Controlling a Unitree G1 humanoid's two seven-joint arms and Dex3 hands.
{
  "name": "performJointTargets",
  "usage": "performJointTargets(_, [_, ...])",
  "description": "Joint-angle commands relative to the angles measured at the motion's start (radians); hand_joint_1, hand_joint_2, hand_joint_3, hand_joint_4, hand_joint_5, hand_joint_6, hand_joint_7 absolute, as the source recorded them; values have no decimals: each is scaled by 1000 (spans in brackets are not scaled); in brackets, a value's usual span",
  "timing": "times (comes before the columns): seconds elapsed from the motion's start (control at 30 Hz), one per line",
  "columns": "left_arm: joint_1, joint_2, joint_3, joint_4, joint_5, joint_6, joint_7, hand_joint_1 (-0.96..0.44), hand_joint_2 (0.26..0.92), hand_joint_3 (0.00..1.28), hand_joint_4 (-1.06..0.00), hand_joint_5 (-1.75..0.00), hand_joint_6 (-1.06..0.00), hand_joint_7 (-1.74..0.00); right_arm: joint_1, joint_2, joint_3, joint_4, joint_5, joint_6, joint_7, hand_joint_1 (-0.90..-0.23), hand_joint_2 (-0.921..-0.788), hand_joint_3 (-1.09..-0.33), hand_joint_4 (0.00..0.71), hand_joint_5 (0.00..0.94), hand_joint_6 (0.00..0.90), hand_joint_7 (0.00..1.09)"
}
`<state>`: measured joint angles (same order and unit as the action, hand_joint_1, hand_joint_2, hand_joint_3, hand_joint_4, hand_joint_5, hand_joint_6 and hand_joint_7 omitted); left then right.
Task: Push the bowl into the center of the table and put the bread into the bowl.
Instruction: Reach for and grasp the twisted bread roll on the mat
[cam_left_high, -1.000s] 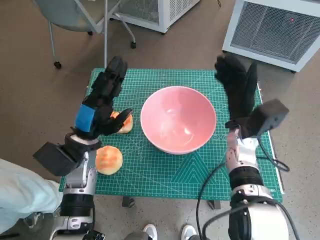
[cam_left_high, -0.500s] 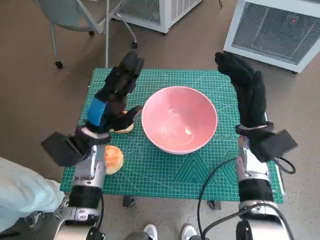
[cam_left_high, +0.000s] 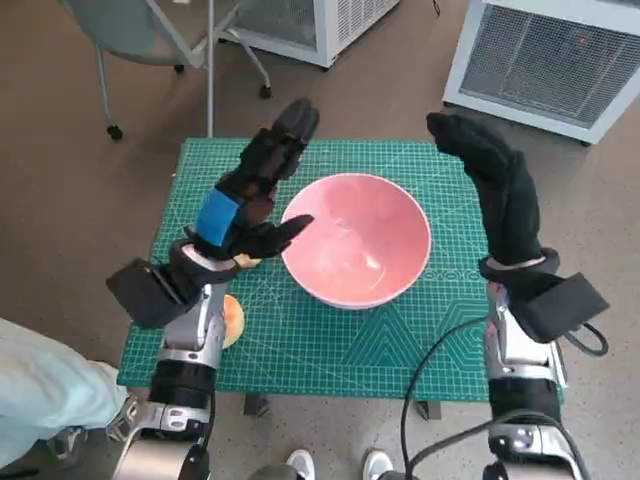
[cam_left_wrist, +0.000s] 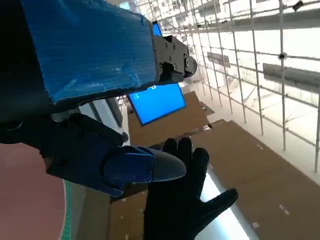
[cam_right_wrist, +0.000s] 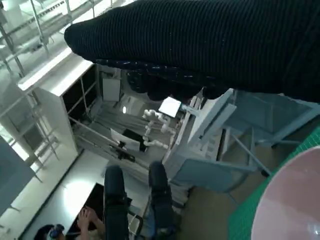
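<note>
Head view, pink bowl (cam_left_high: 357, 240), round, glossy, empty, on green mat (cam_left_high: 330, 345)

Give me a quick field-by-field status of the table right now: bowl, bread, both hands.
bowl: pink bowl, upright and empty, near the middle of the green mat
bread: two pieces on the mat left of the bowl; one roll near the front edge, another piece mostly hidden under the left hand
left hand: left hand raised beside the bowl, fingers spread, holding nothing
right hand: right hand raised to the right of the bowl, fingers extended, holding nothing
</note>
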<state>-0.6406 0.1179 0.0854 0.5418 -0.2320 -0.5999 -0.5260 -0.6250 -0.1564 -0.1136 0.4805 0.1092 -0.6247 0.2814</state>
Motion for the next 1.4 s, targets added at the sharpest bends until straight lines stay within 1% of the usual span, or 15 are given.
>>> performJointTargets(0.03, [-24, 11, -9, 6, 19, -25, -3, -641, 921, 325, -116, -1, -203, -12, 43, -10, 10, -60, -9, 50, -11, -674, -921, -779, 234, 7, 130, 328])
performJointTargets(0.17, [-22, 17, -9, 2, 18, -28, -6, -637, 921, 329, -111, 0, -201, -11, 52, -9, 14, -93, -7, 70, -10, -682, -921, -779, 233, 3, 105, 382])
performJointTargets(0.43, [-16, 31, -3, -3, 16, -38, -9, -628, 921, 329, -109, 0, -197, -10, 63, -3, 27, -128, -12, 73, -10, -683, -921, -779, 230, 1, 88, 413])
performJointTargets(0.87, [-4, 75, 11, -20, 32, -55, 1, -638, 921, 323, -111, -2, -189, -7, 42, -6, 49, -91, -14, 60, -1, -698, -921, -777, 213, 0, 55, 447])
performJointTargets(0.93, [-6, 105, 16, -15, 60, -69, 11, -632, 921, 318, -112, -2, -187, -6, 41, -8, 50, -89, -12, 62, 2, -702, -921, -777, 212, 0, 54, 451])
performJointTargets(1.0, [-13, 153, 14, -3, 137, -93, 47, -623, 921, 312, -114, -3, -187, -6, 41, -9, 51, -87, -10, 63, 4, -706, -921, -777, 212, 0, 52, 456])
performJointTargets(1.03, [-12, 202, 7, -9, 229, -88, 88, -621, 921, 310, -115, -3, -187, -6, 42, -10, 51, -87, -10, 63, 4, -706, -921, -777, 212, 0, 51, 457])
performJointTargets(1.07, [-12, 237, 1, -15, 294, -84, 117, -607, 921, 272, -117, -4, -200, -12, 42, -10, 51, -86, -10, 63, 4, -708, -921, -777, 212, 0, 51, 459])
performJointTargets(1.1, [-9, 292, -12, -45, 370, -31, 129, -602, 921, 258, -118, -4, -204, -14, 43, -10, 51, -86, -10, 63, 4, -708, -921, -777, 212, 0, 50, 460])
performJointTargets(1.13, [-7, 329, -21, -66, 421, 7, 135, -559, 911, 150, -119, -2, -234, -23, 43, -10, 51, -85, -10, 62, 5, -709, -921, -777, 212, 0, 49, 462])
performJointTargets(1.17, [-8, 366, -33, -95, 447, 84, 107, -550, 911, 125, -119, -2, -240, -24, 43, -9, 52, -84, -9, 62, 5, -710, -921, -778, 212, 0, 48, 463])
performJointTargets(1.2, [-9, 389, -40, -115, 464, 137, 86, -501, 880, 82, -113, -2, -256, -29, 43, -9, 52, -84, -9, 62, 5, -710, -921, -778, 212, 0, 47, 465])
performJointTargets(1.23, [-15, 412, -51, -137, 477, 220, 51, -483, 869, 66, -111, -2, -262, -30, 43, -8, 52, -82, -7, 61, 7, -710, -921, -778, 212, 0, 47, 466])
performJointTargets(1.3, [-23, 440, -69, -171, 511, 344, 14, -372, 806, 30, -94, -2, -282, -34, 42, -6, 53, -79, -3, 60, 11, -711, -921, -778, 212, 0, 45, 469])
performJointTargets(1.4, [-29, 458, -93, -196, 568, 446, 14, -269, 759, 12, -84, -1, -302, -35, 40, -4, 54, -72, 2, 57, 15, -707, -921, -778, 212, 1, 43, 474])
